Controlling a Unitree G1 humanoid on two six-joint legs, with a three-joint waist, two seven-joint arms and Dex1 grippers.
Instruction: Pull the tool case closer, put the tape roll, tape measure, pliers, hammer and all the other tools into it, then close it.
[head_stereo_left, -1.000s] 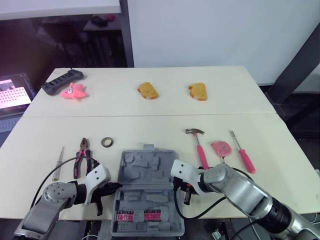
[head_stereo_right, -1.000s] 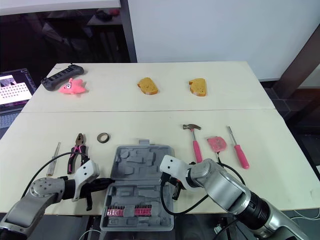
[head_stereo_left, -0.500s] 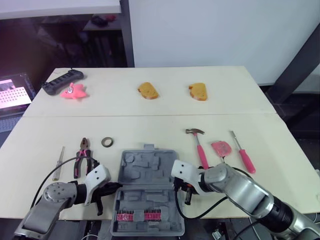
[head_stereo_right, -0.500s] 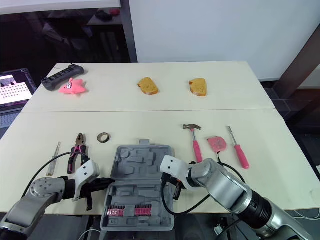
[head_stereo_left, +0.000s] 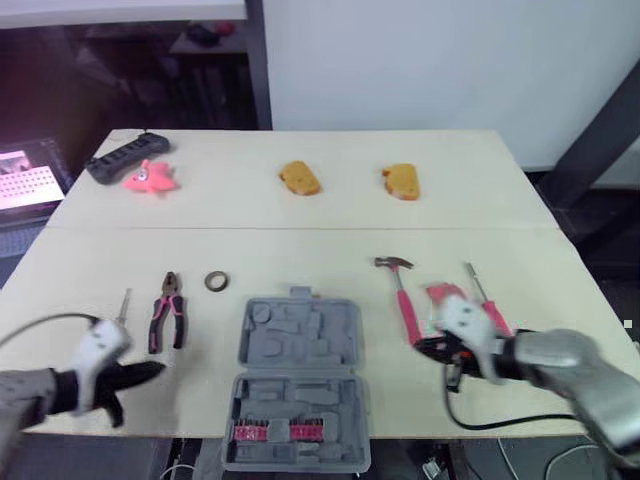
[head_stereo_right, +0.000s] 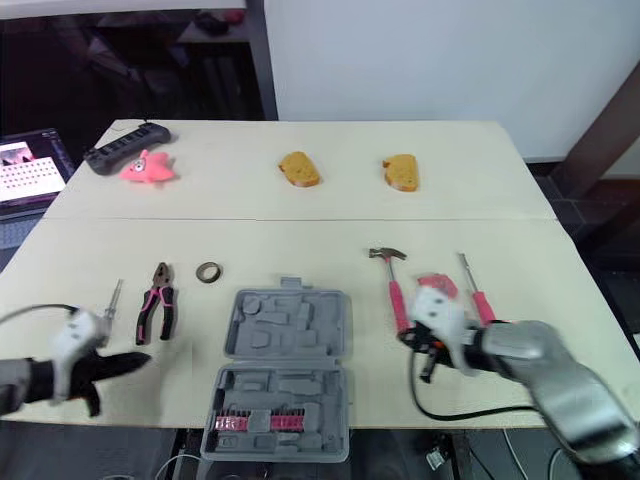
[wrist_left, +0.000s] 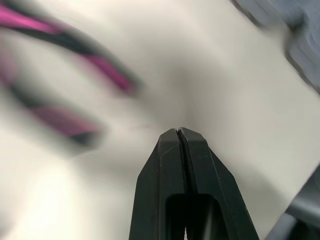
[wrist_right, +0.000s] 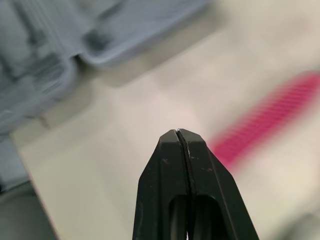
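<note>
The grey tool case (head_stereo_left: 298, 378) lies open at the table's front edge, with pink bits in its near half. My left gripper (head_stereo_left: 143, 372) is shut and empty, left of the case and just in front of the pink-handled pliers (head_stereo_left: 166, 312); its wrist view shows the shut fingertips (wrist_left: 179, 132) near the blurred pliers (wrist_left: 65, 85). My right gripper (head_stereo_left: 427, 346) is shut and empty, right of the case beside the hammer (head_stereo_left: 399, 293) handle. The tape roll (head_stereo_left: 214, 281), a thin grey screwdriver (head_stereo_left: 122, 304), the pink tape measure (head_stereo_left: 440, 294) and a pink screwdriver (head_stereo_left: 476, 287) lie around the case.
Two orange bread-like pieces (head_stereo_left: 296, 179) (head_stereo_left: 400, 182), a pink starfish toy (head_stereo_left: 148, 179) and a black controller (head_stereo_left: 116, 160) sit on the far half of the table. A lit screen (head_stereo_left: 22, 175) stands off the table's left edge.
Both grippers have pulled away from the case's sides: the left one swung out to the left near the pliers, the right one out to the right by the hammer. The case stays put.
</note>
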